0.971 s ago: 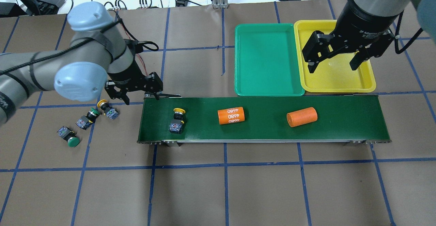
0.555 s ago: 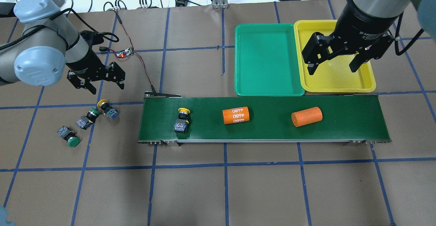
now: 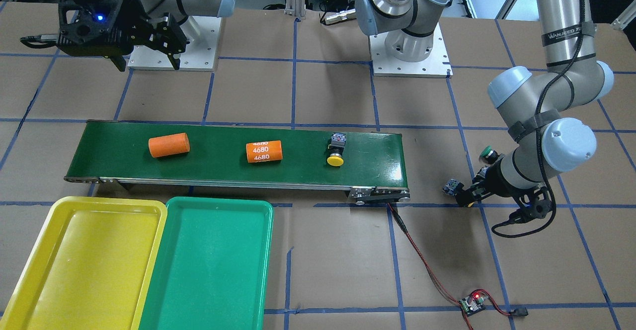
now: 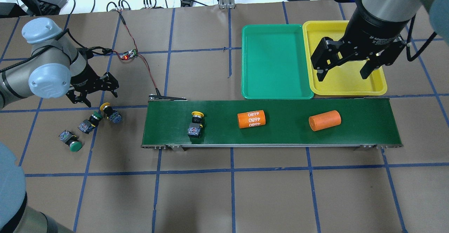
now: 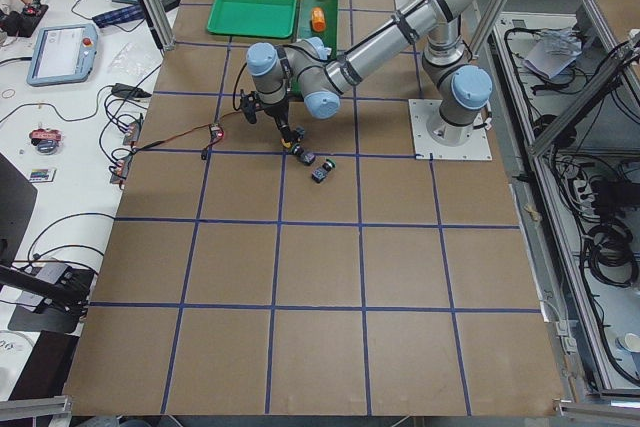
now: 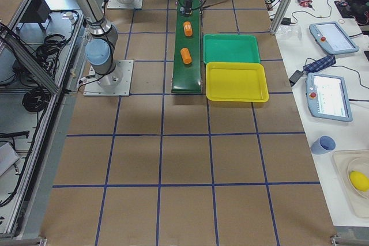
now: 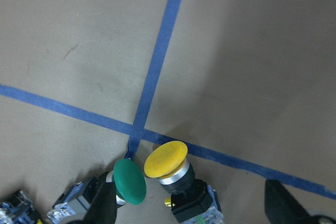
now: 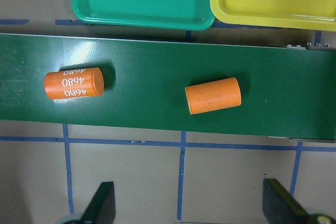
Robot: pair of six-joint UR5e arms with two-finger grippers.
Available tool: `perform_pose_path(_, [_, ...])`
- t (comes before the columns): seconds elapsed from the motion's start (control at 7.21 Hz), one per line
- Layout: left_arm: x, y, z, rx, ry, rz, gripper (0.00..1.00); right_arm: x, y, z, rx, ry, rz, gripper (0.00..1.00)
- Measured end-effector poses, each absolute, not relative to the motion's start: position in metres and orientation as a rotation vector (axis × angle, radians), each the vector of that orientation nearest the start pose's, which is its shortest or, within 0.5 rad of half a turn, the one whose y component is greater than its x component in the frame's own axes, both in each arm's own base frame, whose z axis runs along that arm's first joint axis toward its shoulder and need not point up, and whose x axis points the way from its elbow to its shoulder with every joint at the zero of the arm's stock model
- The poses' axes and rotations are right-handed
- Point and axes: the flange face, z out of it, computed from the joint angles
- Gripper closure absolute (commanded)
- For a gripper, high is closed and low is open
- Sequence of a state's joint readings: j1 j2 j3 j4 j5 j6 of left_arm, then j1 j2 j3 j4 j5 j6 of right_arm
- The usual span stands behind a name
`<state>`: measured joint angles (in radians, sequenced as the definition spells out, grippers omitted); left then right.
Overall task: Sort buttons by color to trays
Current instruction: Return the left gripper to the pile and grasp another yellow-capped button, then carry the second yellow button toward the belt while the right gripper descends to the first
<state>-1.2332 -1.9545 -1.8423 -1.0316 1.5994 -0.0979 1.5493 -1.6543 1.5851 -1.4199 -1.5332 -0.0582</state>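
One yellow button (image 4: 195, 122) lies on the dark green belt (image 4: 280, 136) near its left end. On the table left of the belt lie a yellow button (image 4: 108, 111) and two green buttons (image 4: 90, 120) (image 4: 71, 141). My left gripper (image 4: 100, 98) hangs open just behind the yellow one. In the left wrist view its yellow cap (image 7: 166, 159) and a green cap (image 7: 129, 181) sit between the fingers (image 7: 105, 208). My right gripper (image 4: 342, 75) stands open and empty high above the belt, with the green tray (image 4: 273, 61) beside it.
Two orange cylinders (image 4: 251, 119) (image 4: 324, 120) ride on the belt, one marked 4680. A red-black wire runs from the belt's left end to a small circuit board (image 4: 129, 54). Cables lie along the far table edge.
My left arm swung left from the belt's end and came down behind the table's buttons. The belt carried its button and both cylinders to the right. The right gripper hardly moved.
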Motion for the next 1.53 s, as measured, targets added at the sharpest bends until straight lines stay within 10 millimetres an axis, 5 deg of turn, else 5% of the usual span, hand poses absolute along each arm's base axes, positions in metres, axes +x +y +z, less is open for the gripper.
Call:
perform_pose_path(0.83, [0.043,-0.535,0.158,-0.809,3.004,0.165,0.02,0.127,-0.449,0.504,-0.062,3.105,0.135,0.0])
perform_pose_path(1.25, [0.037,-0.531,0.158,-0.748,2.928,0.138,0.0,0.126,-0.449,0.503,-0.07,3.105,0.14,0.0])
perform_pose_path(1.53, [0.011,-0.529,0.165,-0.722,2.905,0.11,0.0,0.127,-0.448,0.5,-0.065,3.104,0.149,0.0])
